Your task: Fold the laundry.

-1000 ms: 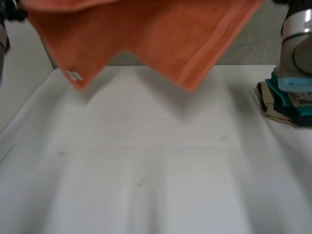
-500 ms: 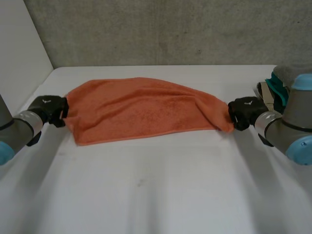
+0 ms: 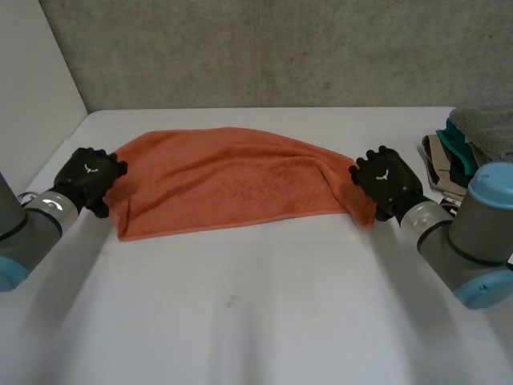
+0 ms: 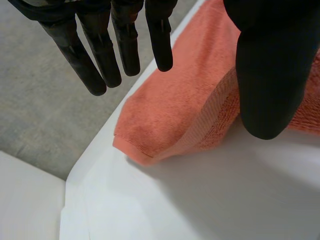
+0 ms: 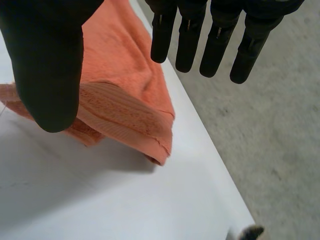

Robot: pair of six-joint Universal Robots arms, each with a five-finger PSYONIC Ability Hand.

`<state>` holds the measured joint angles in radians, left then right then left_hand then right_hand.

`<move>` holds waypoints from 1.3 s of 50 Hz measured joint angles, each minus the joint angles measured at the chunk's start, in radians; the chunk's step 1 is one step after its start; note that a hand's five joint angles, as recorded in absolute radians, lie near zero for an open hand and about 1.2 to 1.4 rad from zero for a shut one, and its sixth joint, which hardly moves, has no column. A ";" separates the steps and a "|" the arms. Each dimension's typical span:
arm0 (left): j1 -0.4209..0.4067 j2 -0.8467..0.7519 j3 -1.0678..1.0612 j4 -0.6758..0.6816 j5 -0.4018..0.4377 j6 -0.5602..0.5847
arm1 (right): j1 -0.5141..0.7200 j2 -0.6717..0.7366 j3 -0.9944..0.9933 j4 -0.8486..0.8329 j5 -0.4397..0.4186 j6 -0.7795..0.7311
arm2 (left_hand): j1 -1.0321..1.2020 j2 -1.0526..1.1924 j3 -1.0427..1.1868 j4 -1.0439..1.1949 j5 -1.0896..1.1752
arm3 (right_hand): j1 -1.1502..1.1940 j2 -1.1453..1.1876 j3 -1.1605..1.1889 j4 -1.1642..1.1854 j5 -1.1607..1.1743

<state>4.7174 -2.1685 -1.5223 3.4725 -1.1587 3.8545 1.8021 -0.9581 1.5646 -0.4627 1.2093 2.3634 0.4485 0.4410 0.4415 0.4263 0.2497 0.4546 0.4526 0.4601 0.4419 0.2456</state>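
the orange towel [image 3: 232,180] lies folded on the white table [image 3: 256,313], stretched sideways between the 2 hands. the left hand [image 3: 92,176] sits at its left end and the right hand [image 3: 389,180] at its right end. in both wrist views the fingers [image 4: 125,45] are straight and spread away from the thumb, gripping nothing, with a towel corner [image 5: 150,135] resting on the table beneath them. a pile of other laundry [image 3: 469,148] sits beside the right arm.

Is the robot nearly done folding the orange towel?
Partway, it seems. Done: the orange towel lies on the table, apparently doubled over once. In hand: nothing; the left hand and the right hand are both open, one at each end of the towel. Left: probably more folds to make it smaller, and the pile of clothes beside the right arm looks unsorted.
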 measured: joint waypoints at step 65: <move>-0.023 0.263 0.249 -0.588 -0.176 -0.269 | 0.041 -0.136 0.004 0.389 0.111 0.427 | 0.720 0.755 0.745 0.768 0.738 | 0.070 0.059 0.054 0.071 0.067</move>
<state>4.6941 -1.9056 -1.2731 2.8848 -1.3343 3.5855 1.8430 -1.0945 1.5684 -0.0736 1.3207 2.7903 1.1689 1.1958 1.1866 1.1941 0.9881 0.5244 0.5112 0.5144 0.5133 0.3130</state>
